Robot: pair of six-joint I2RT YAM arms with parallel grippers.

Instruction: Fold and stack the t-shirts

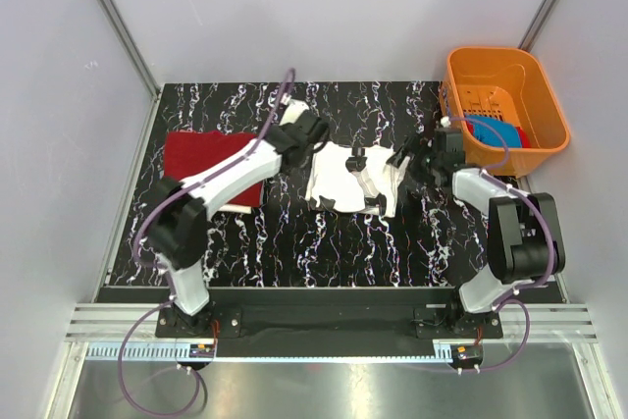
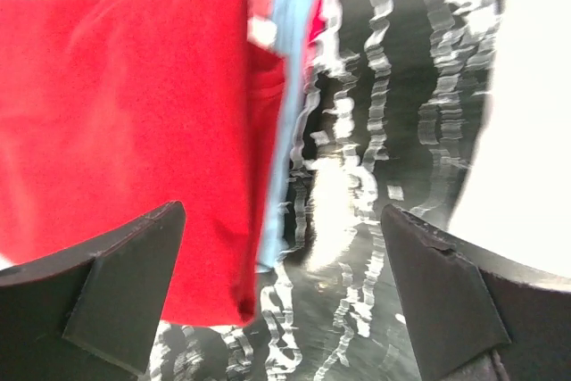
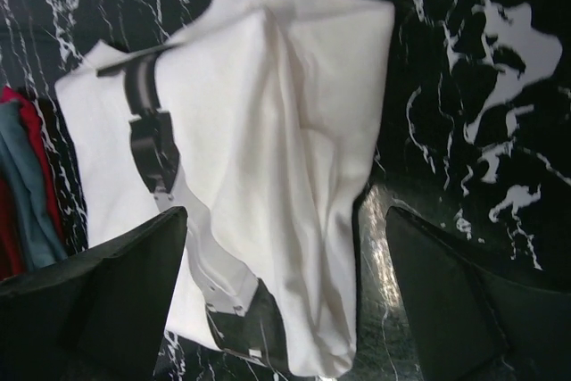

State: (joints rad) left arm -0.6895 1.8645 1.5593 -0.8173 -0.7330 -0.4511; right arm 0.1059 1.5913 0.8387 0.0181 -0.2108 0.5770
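Left jaws stand wide apart with nothing between them; I see part of the red t-shirt and bare black marbled tabletop [image 2: 357, 310] through the gap. The red t-shirt [image 2: 116, 122] lies folded flat just ahead and to the left of those jaws, its straight edge running toward the gap. The edge of the white t-shirt [image 2: 526, 113] shows ahead on their right.

Right jaws are also spread wide and grip nothing. The white t-shirt [image 3: 268, 149] sits directly ahead of them and partly between them. It is bunched and loosely folded, with a dark printed band down its left half. From the wrist camera I cannot tell whether the jaws touch the cloth.

From above, the white t-shirt [image 1: 339, 176] lies between the two sets of jaws, left jaws at its far left corner, right jaws at its right edge. The red t-shirt [image 1: 206, 159] is beside the left arm. Behind the right jaws stands an orange basket [image 1: 549, 105] with the blue t-shirt [image 1: 498, 130] inside.
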